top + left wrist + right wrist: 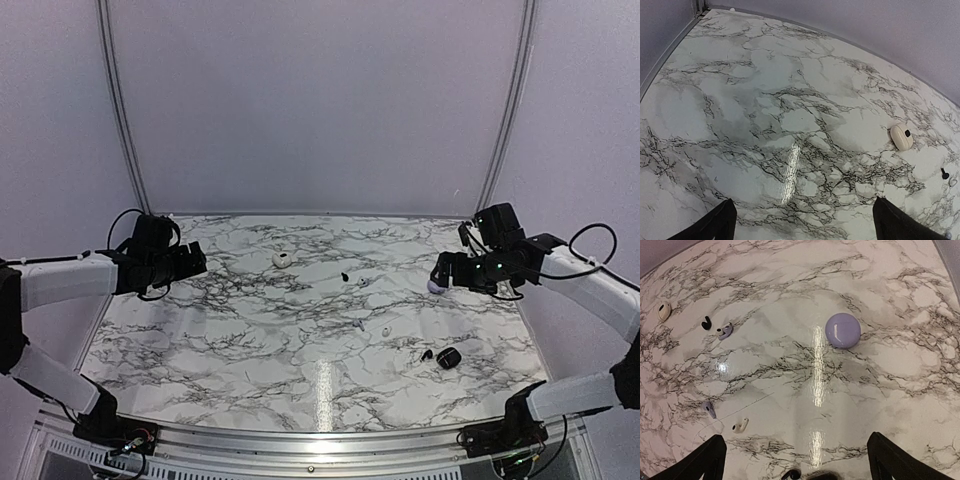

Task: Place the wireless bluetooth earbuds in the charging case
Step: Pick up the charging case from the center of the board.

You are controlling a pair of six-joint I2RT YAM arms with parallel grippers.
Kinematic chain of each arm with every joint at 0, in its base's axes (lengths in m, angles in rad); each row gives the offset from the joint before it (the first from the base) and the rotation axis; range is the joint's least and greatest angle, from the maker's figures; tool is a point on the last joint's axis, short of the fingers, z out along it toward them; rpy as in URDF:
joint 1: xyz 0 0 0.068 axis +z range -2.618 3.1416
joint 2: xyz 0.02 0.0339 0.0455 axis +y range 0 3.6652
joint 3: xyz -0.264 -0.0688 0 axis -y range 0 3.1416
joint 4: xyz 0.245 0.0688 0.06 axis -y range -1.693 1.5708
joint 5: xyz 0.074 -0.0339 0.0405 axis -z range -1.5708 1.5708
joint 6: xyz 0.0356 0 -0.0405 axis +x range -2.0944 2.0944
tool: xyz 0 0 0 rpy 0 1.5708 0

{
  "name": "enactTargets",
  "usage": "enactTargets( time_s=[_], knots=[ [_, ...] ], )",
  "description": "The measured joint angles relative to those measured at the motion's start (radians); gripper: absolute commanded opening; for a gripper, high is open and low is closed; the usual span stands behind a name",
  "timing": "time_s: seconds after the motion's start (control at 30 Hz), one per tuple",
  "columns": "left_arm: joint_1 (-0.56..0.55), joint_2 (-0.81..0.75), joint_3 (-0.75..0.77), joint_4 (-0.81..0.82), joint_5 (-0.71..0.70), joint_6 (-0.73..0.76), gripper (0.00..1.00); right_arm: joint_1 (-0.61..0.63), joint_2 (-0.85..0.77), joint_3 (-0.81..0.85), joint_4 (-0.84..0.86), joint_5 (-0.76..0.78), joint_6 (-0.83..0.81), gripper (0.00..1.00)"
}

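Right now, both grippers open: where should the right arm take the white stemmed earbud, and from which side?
Probably the thicker head of the white earbud, from straight above, jaws across its long axis. It lies flat on the marble table, so no side gets under it; the stem is thin. The nearest lilac earbud lies apart, leaving room for the right gripper.

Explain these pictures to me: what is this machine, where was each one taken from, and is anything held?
Two robot arms stand at the near edge of a marbled table. The wide picture looks down from above and behind; the other two come from a camera on each wrist. The left hand and right hand are open and hold nothing. On the table lie a white case, a lilac case, a black case and loose buds: a black earbud, a lilac earbud, a white earbud.
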Motion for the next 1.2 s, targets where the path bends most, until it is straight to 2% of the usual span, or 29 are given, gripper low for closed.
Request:
enactTargets(
  time_s=[0.23, 0.5, 1.2],
  knots=[
    [-0.002, 0.003, 0.0, 0.015, 0.01, -0.034, 0.99, 0.004, -0.032, -0.005, -0.198, 0.056, 0.079, 0.93],
    [-0.006, 0.003, 0.0, 0.028, 0.017, -0.063, 0.99, 0.053, -0.016, -0.105, -0.312, 0.049, 0.198, 0.88],
    [-0.011, 0.0, -0.003, 0.035, 0.007, -0.111, 0.99, 0.08, 0.028, -0.241, -0.25, 0.003, 0.378, 0.81]
  ],
)
